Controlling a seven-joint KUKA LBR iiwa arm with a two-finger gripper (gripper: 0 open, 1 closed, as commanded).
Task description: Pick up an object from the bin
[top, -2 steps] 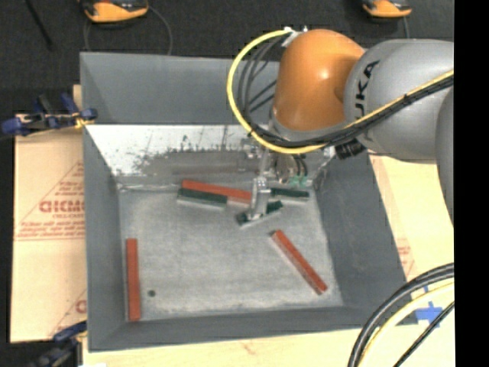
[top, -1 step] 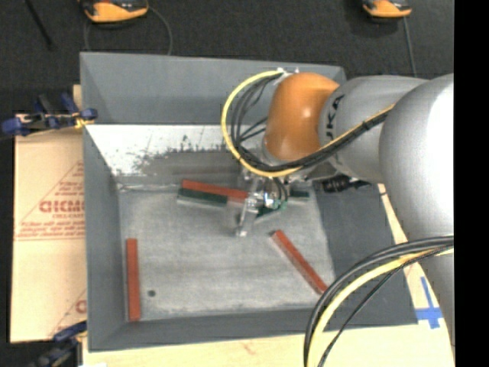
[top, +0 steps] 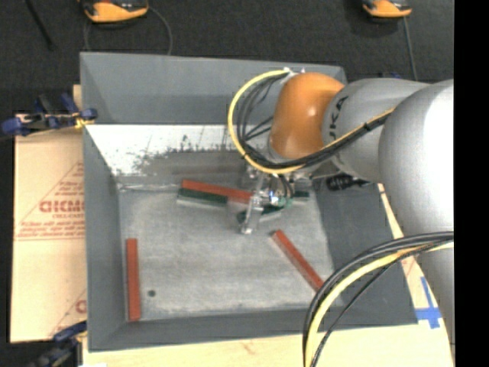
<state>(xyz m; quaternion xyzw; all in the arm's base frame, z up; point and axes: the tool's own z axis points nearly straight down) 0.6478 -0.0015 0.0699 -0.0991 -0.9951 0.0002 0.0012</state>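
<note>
The fingers [top: 247, 219] are down low in the bin [top: 153, 90], under the arm's orange cover [top: 302, 113]. That cover and the cables hide much of them, so I cannot tell how wide they stand or whether anything is between them.

Running off to their left, with its near end right at them, is a red stick [top: 210, 189]. A green stick [top: 197, 199] lies alongside it, touching it on the side nearer the camera. These two are the closest things to the fingers, so they look like the likely target. The near end is probably the part approached because it leaves the rest of the stick free of the back wall.

A second red stick [top: 296, 259] lies below and to the right of the fingers, near but apart from them and angled away. A third red stick [top: 133, 280] lies well off to their lower left, along the left wall. It would be awkward to reach there, because one finger would have no room.
</note>
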